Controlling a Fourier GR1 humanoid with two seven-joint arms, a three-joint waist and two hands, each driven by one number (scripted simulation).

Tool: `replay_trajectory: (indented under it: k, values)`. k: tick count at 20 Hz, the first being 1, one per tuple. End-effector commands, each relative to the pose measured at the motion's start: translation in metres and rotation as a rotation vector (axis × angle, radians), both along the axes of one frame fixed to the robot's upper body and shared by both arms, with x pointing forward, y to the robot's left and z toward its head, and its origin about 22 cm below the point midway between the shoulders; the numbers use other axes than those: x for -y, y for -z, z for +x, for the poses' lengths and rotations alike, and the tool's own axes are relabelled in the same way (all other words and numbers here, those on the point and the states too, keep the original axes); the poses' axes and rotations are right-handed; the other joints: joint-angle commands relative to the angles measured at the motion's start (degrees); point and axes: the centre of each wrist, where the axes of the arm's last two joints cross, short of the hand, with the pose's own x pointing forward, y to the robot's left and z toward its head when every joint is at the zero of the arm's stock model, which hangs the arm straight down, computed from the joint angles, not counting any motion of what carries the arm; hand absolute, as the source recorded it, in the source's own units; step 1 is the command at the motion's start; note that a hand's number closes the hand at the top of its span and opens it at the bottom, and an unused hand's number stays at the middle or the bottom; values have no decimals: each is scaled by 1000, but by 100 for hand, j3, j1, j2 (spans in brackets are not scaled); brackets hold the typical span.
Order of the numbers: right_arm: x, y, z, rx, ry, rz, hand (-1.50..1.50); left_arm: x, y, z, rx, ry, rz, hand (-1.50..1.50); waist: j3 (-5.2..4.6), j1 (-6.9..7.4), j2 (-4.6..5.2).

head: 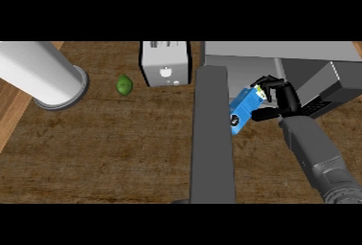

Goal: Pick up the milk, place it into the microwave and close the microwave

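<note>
Blue rectangular milk carton [243,109] pinched in curled black right hand [277,98], held tilted at mouth of open grey microwave [283,52], beside its open dark door [212,134]. Step judged: insertion. Next: push inward, release, swing door. Brown wooden counter [106,153]; toaster [165,64], green lime [125,84] behind.

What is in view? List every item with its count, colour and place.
milk carton: one, blue, held above the counter in front of the microwave opening
microwave: one, grey, upper right, open
microwave door: one, dark grey, swung open, running down the middle of the view
toaster: one, light grey, top centre
green object: one, small, oval, on the counter left of the toaster
white cylinder: one, upper left
counter: one, brown wood
right hand: one, black, curled round the milk carton; grey forearm below
left hand: not in view
</note>
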Motion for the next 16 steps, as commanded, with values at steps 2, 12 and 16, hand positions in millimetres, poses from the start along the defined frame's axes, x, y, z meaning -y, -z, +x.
replay_trajectory:
  k: [2, 12, 16]
  values:
    - [-1, -26, 19, -6, 13, 2, 150, 0, -4, 7, 23, 15, -4, -150, 22, 131, 36]
    - [12, -49, 29, 55, 217, -188, 150, -1, -11, 22, 54, 64, -2, -150, 40, 406, 210]
    - [9, -66, 40, 63, 264, -196, 150, -2, -8, 28, 55, 83, -6, -150, 40, 494, 260]
